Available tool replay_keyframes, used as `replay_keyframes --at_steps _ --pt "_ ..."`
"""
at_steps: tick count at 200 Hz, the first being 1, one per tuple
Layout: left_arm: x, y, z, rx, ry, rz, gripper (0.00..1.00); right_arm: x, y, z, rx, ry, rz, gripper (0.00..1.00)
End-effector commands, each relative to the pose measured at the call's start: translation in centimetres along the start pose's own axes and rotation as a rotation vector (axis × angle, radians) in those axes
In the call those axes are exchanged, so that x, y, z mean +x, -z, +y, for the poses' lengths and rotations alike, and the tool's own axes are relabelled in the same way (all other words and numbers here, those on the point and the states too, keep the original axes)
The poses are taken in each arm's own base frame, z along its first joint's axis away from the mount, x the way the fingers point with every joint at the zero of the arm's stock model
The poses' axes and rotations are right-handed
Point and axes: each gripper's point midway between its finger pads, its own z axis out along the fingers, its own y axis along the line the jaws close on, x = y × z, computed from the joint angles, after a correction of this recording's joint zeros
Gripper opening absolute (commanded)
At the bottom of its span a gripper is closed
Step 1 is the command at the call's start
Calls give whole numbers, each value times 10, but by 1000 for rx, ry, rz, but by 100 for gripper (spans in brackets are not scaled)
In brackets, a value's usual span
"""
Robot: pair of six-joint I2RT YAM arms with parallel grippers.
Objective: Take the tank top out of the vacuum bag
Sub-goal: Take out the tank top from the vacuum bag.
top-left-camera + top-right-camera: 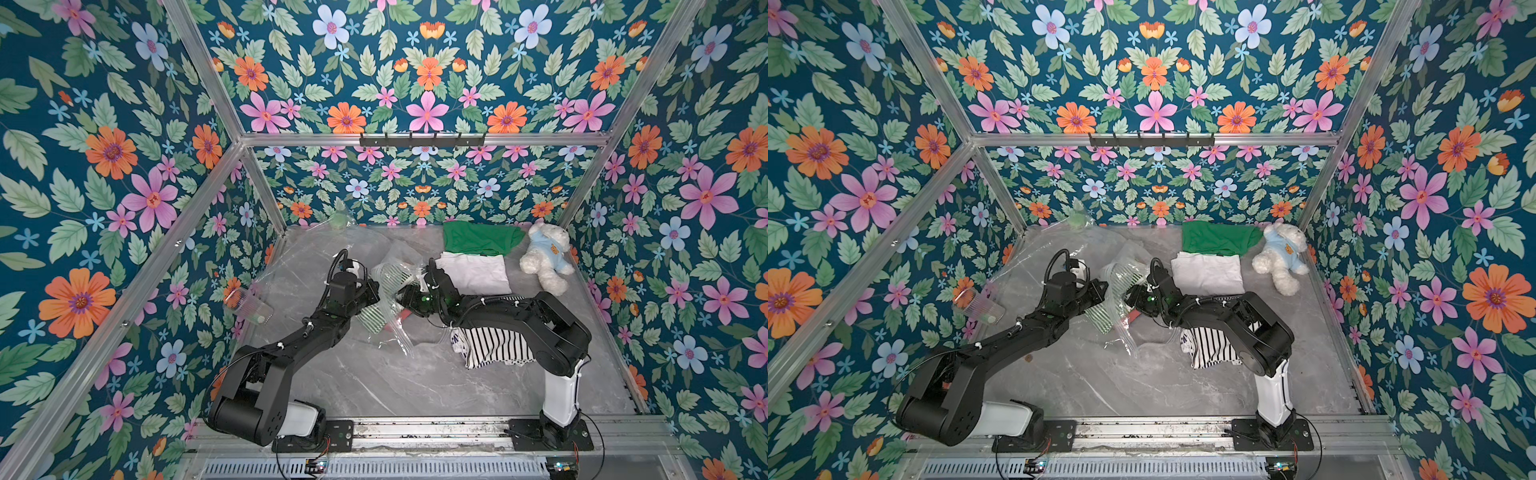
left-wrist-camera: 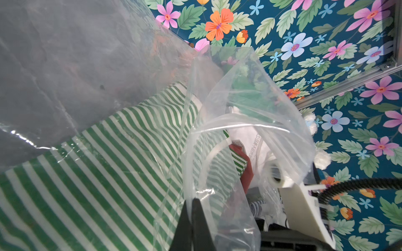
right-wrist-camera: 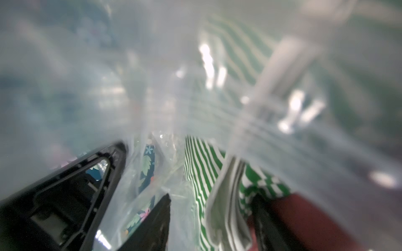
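Observation:
The vacuum bag (image 1: 395, 264) (image 1: 1121, 259) is a crumpled clear plastic bag in the middle of the table, between both arms. The tank top (image 1: 370, 318) (image 1: 1100, 318) (image 2: 108, 163), green and white striped, lies inside it under the film. My left gripper (image 1: 376, 291) (image 2: 192, 201) is shut on a fold of the bag's plastic at its open end. My right gripper (image 1: 401, 297) (image 3: 212, 200) reaches into the bag's mouth from the other side. Its jaws stand apart, with the tank top's (image 3: 200, 165) striped cloth, white hem and some bag film between them. A dark red item (image 2: 245, 165) sits by the tank top.
A green shirt (image 1: 478, 239) and a folded white garment (image 1: 473, 272) lie at the back right, beside a white teddy bear (image 1: 544, 257). A black and white striped garment (image 1: 490, 347) lies under my right arm. More clear plastic (image 1: 316, 241) covers the back left, with a clear container (image 1: 247, 305) by the left wall.

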Motion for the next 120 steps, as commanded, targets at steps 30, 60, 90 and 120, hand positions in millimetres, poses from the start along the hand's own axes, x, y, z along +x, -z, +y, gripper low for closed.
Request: replay_keyframes --at_steps 30,60,90,120 --pt "-2 0 -21 58 -44 11 0 -1 -7 -14 2 -107 -5 71" --pt "-5 2 -32 81 -61 7 0 -6 -13 -15 -64 -157 -1 67" --pt "-3 3 -29 62 -69 8 0 -9 -17 -1 -116 -119 22 49" --pt "-3 2 -21 31 -82 3 0 -12 -4 5 -79 -29 9 17"
